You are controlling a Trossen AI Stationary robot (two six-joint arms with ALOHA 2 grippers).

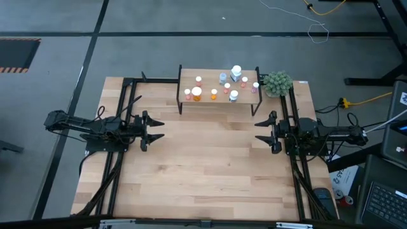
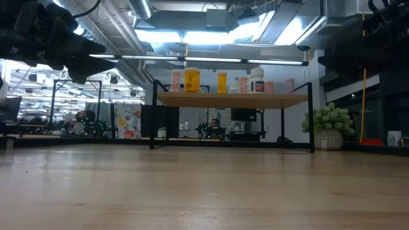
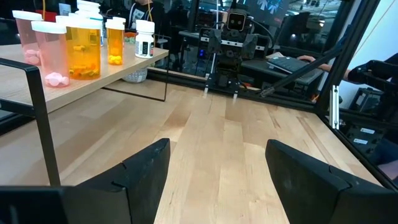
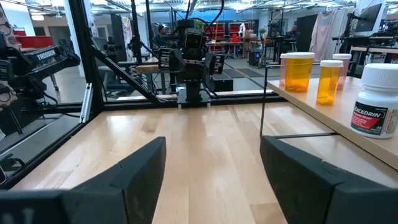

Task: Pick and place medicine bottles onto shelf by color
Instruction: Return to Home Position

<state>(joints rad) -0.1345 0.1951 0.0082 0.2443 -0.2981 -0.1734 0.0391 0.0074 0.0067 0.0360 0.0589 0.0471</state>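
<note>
One word reads clearly: "EXCEDRIN", in white letters on the dark-and-red label of the big white bottle (image 4: 375, 106), seen from the right wrist. Print on the other labels is too small to make out.

The worktop (image 1: 210, 172) is pale wood planking edged with black rails. Around it lies a grey floor (image 1: 63, 25) crossed by dark lines, with a black-and-orange striped patch (image 1: 16, 54) at far left. The low view looks under bright ceiling lights (image 2: 211, 35) and ducts into a cluttered workshop.

The left hand (image 1: 158, 129) hangs above the worktop's left side, fingers spread apart, holding nothing, pointing toward the middle. Toward the far edge stands the shelf (image 1: 213, 79), a light board on thin black legs. All the medicine bottles (image 1: 227, 88) in view stand upright on it. Pink ones are at its left end, then comes the big orange bottle (image 1: 197, 94) with a smaller orange one beside it. A blue one and the big white bottle stand toward the back, with more pink ones and a small white one to the right. Just beside the shelf's right end sits a green plant (image 1: 278, 83). The right hand (image 1: 259, 131) hangs above the worktop's right side, fingers likewise apart and empty, facing the left hand, well clear of the shelf. A yellow cable (image 1: 365, 98) and a keyboard (image 1: 385, 200) lie beyond the right edge.
</note>
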